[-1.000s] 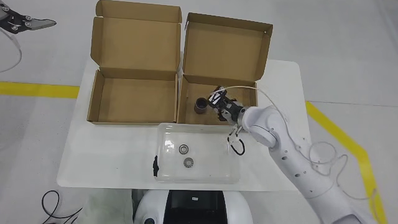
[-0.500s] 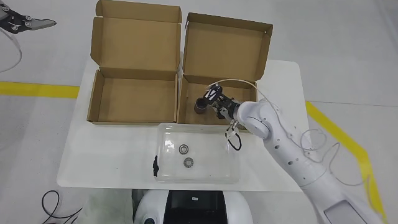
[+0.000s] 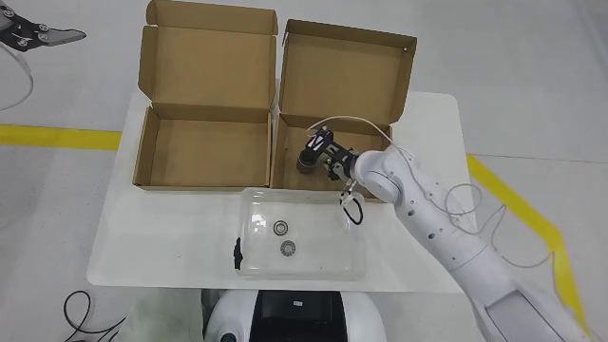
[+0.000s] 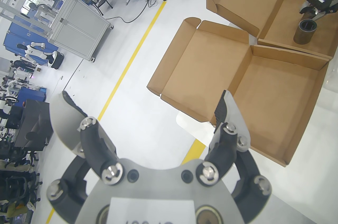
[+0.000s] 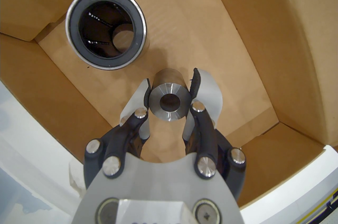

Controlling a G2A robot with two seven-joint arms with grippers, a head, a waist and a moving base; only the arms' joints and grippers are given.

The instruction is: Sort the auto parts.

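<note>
- My right gripper [image 5: 171, 82] clamps a steel bushing [image 5: 169, 102] in the right cardboard box [image 5: 216, 37], beside the upright linear bearing [image 5: 105, 27].
- I'd lower it straight, clear of that bearing, then release.
- Left gripper [image 4: 144, 103] is spread, empty.

The top camera looks down on the table [image 3: 427, 123], with the left box [image 3: 204, 152] and right box [image 3: 347, 71] in the frame's upper half. The left wrist camera, well off the table, faces both boxes from afar. The right wrist camera looks down into the right box from close by. All three views share that box.

Left box [image 3: 204, 152] beside right box [image 3: 342, 76] — tray [image 3: 323, 247] in front, cylinder [image 3: 306, 160] in right box.
</note>
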